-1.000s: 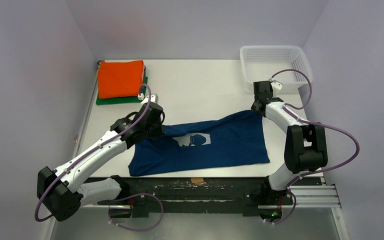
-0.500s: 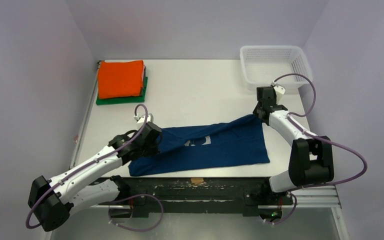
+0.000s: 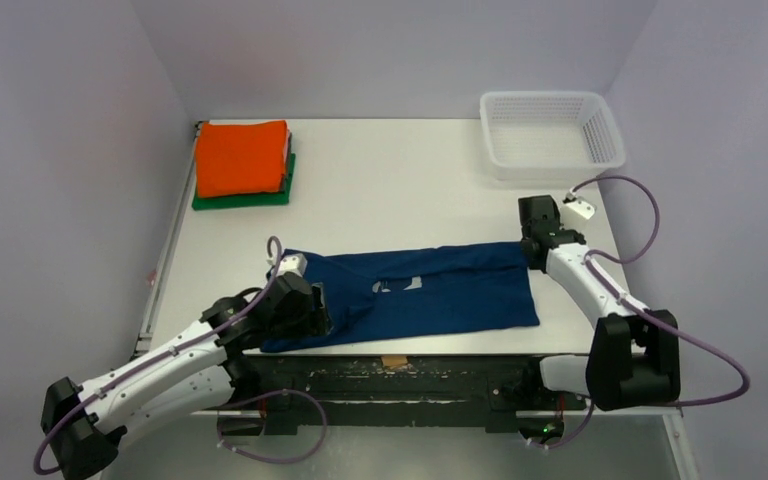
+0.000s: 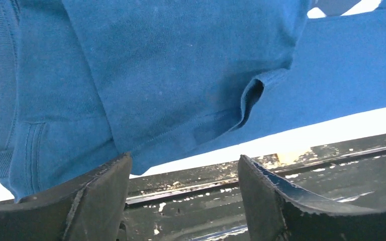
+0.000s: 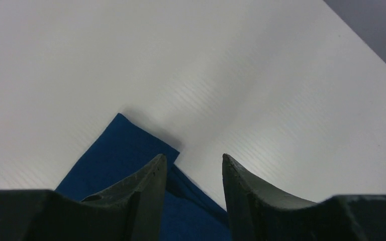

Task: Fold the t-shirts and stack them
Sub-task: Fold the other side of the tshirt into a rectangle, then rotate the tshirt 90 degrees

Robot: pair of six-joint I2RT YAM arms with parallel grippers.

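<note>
The navy blue t-shirt lies flat near the table's front edge, folded over on itself with only a sliver of its light print showing. My left gripper hovers over its left end with jaws open and nothing between them; blue cloth lies just beyond its fingers. At the shirt's far right corner my right gripper stands open, empty. The folded orange t-shirt rests on the folded green one at the back left.
A white mesh basket stands at the back right corner. Bare white table stretches between the stack and the basket. The black rail runs along the table's front edge just below the left gripper.
Both grippers drew the navy shirt's far edge toward the front edge, folding it over and hiding most of the print. Both then let go and opened.
</note>
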